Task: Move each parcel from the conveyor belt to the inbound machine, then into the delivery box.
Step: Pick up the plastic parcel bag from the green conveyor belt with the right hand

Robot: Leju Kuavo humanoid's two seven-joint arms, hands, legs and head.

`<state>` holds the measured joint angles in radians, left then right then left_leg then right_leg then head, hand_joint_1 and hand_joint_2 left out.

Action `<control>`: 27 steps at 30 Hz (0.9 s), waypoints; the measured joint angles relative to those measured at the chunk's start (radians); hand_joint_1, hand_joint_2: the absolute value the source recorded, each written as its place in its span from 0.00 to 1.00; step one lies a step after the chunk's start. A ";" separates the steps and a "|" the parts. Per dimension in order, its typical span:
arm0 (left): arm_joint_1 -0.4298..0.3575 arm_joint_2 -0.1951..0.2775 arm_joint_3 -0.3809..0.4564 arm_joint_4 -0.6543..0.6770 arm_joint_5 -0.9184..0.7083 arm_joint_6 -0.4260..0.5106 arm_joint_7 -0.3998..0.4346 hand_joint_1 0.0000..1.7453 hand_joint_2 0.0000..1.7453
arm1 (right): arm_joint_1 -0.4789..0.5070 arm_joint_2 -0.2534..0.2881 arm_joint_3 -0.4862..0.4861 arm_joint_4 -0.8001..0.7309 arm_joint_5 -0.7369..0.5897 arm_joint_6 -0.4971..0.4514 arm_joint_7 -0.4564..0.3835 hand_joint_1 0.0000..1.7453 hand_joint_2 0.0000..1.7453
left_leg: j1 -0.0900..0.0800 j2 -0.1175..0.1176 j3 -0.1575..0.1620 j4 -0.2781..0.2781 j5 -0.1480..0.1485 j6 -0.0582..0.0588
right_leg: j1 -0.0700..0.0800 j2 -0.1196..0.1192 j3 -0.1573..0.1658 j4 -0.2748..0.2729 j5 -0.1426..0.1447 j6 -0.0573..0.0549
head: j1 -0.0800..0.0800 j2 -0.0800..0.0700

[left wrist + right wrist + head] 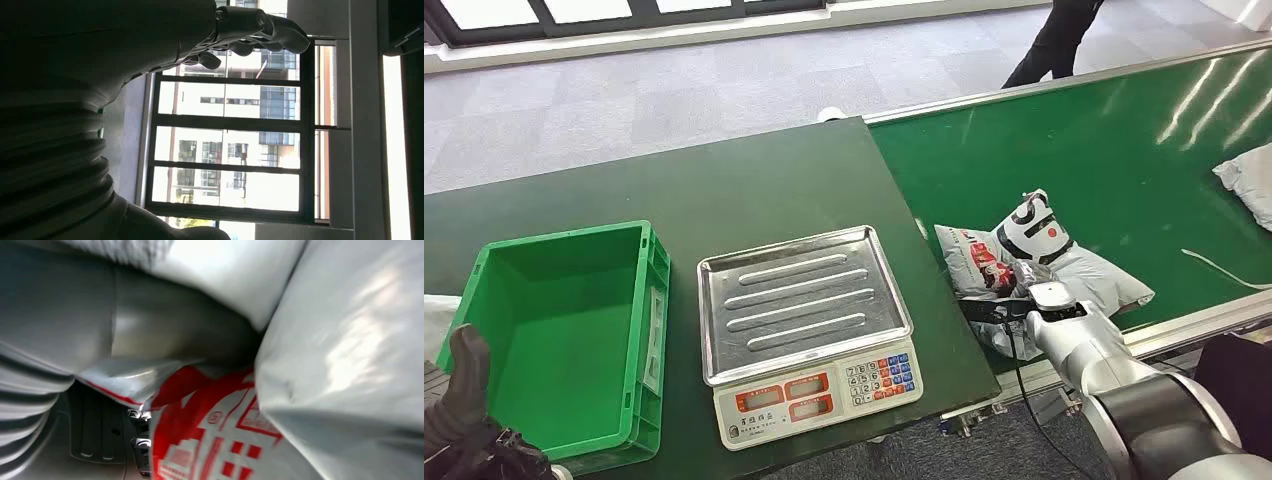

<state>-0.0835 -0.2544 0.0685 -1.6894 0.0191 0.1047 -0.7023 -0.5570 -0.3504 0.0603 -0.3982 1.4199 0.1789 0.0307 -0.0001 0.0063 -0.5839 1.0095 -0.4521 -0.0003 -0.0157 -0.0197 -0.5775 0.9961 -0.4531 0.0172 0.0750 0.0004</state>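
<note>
On the dark green table, left side, sits the green delivery box (564, 340), open-topped, with nothing but its own green floor showing inside. Right beside it stands the inbound machine (809, 335), a weighing scale with a ribbed steel tray, its tray bare, red displays and a keypad along the front. Over on the conveyor belt (1074, 160), close to the table's edge, lies the parcel (1089, 275), a grey plastic mailer bag with red print, crumpled and bunched up. The right hand (1036, 232) is down on it, white and dark fingers wrapped over the top of the bag; up close from the right wrist, grey film and red lettering (215, 440) press right against the hand, so that's a grip on the parcel, still resting on the belt. Another pale bag (1249, 180) lies further along the belt at the far right edge, with a thin white strip (1224, 268) near it. The left hand (464, 385) hangs low beside the delivery box's near corner; from its wrist its fingers (260, 30) curl inward with nothing in them, windows behind. A person's dark legs (1059, 40) stand beyond the belt.
</note>
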 joint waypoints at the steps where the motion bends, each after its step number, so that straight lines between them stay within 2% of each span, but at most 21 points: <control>1: 0.000 0.000 0.001 -0.001 0.000 0.000 0.000 0.00 1.00 | 0.000 0.000 0.000 -0.001 0.000 -0.001 0.001 1.00 1.00 | 0.000 0.000 0.000 0.000 0.000 0.000 | 0.000 0.000 0.000 0.000 0.000 0.000 | 0.000 0.000; 7: 0.004 0.000 0.014 -0.010 0.000 0.000 0.000 0.00 1.00 | 0.000 0.006 0.001 -0.015 0.010 -0.033 0.044 1.00 1.00 | 0.000 0.000 0.000 0.000 0.000 0.000 | 0.000 0.000 0.000 0.000 0.001 0.000 | 0.000 0.000; 12: 0.012 0.000 0.025 -0.030 -0.001 0.003 0.000 0.00 1.00 | 0.023 0.018 0.004 -0.109 0.062 -0.136 0.183 1.00 1.00 | 0.000 0.000 -0.001 0.000 0.001 0.000 | 0.000 0.000 -0.001 0.000 0.001 0.000 | 0.000 0.000; 16: 0.016 0.000 0.031 -0.044 -0.002 0.003 0.000 0.00 1.00 | 0.039 0.027 0.004 -0.217 0.084 -0.146 0.238 1.00 1.00 | 0.000 -0.001 -0.002 0.000 0.001 0.000 | 0.000 -0.002 -0.001 0.000 0.001 0.000 | 0.000 0.000; 21: 0.025 0.000 0.041 -0.062 -0.005 0.003 0.000 0.00 1.00 | 0.126 0.037 0.004 -0.464 0.142 -0.096 0.321 1.00 1.00 | 0.000 -0.002 -0.004 0.000 0.001 0.000 | 0.000 -0.003 -0.003 0.000 0.001 0.000 | 0.000 0.000; 27: 0.034 0.000 0.045 -0.075 -0.012 0.000 0.000 0.00 1.00 | 0.214 0.048 0.007 -0.780 0.153 -0.023 0.418 1.00 1.00 | 0.000 -0.002 -0.005 0.000 0.001 0.000 | 0.000 -0.003 -0.004 0.000 0.001 0.000 | 0.000 0.000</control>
<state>-0.0491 -0.2544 0.1133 -1.7647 0.0075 0.1046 -0.7023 -0.3433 -0.3029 0.0669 -1.1784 1.5725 0.1557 0.4484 -0.0002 0.0042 -0.5886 1.0094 -0.4511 -0.0005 -0.0158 -0.0227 -0.5817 0.9964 -0.4522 0.0167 0.0750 0.0003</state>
